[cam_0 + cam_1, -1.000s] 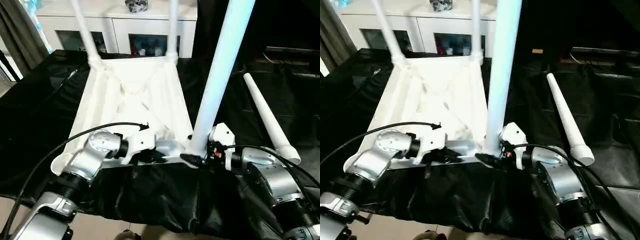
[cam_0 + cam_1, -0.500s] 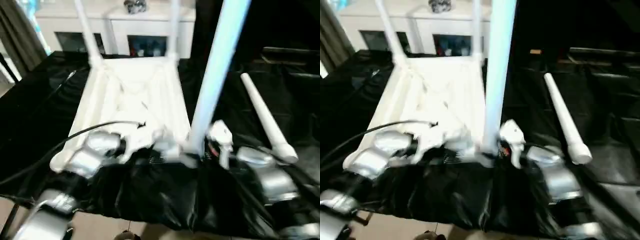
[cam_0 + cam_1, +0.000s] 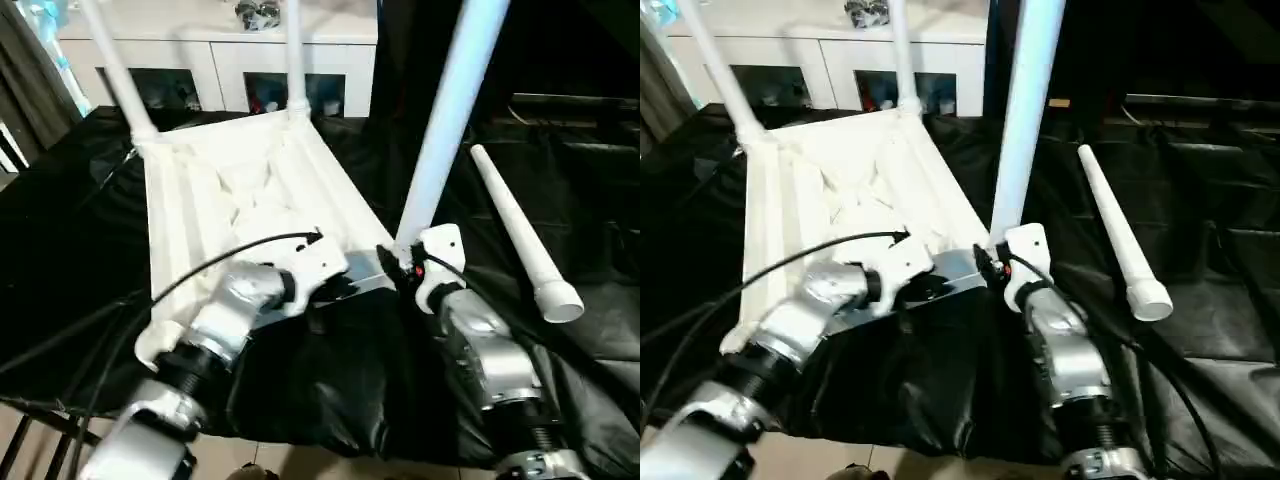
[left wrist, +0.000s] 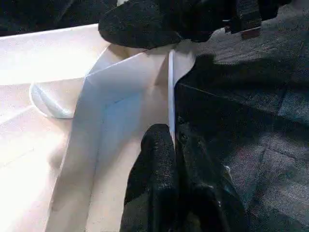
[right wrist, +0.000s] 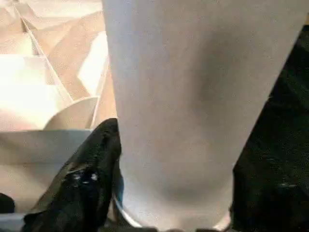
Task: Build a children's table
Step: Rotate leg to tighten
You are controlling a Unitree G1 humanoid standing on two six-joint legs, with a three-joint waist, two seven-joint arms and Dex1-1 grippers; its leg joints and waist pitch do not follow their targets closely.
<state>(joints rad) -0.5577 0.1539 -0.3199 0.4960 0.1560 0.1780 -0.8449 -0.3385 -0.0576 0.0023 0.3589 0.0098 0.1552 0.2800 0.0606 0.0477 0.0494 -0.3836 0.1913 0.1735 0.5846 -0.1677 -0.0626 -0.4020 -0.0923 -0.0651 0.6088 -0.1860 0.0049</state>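
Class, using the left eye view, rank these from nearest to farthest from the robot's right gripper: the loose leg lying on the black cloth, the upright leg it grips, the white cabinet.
1. Upright leg, in the right gripper.
2. Loose leg, lying to its right.
3. White cabinet, at the back.

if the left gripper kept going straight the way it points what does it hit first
Probably the right gripper: the left gripper, shut on the tabletop rim, points along that rim toward it. Depth is unclear.

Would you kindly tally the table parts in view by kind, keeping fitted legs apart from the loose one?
White plastic ribbed tabletop, lying underside up: 1
Long white tubular legs standing in corner sockets: 3 (far-left, far-right, near-right)
Loose white tapered leg lying on the black cloth: 1
Total: 5 parts
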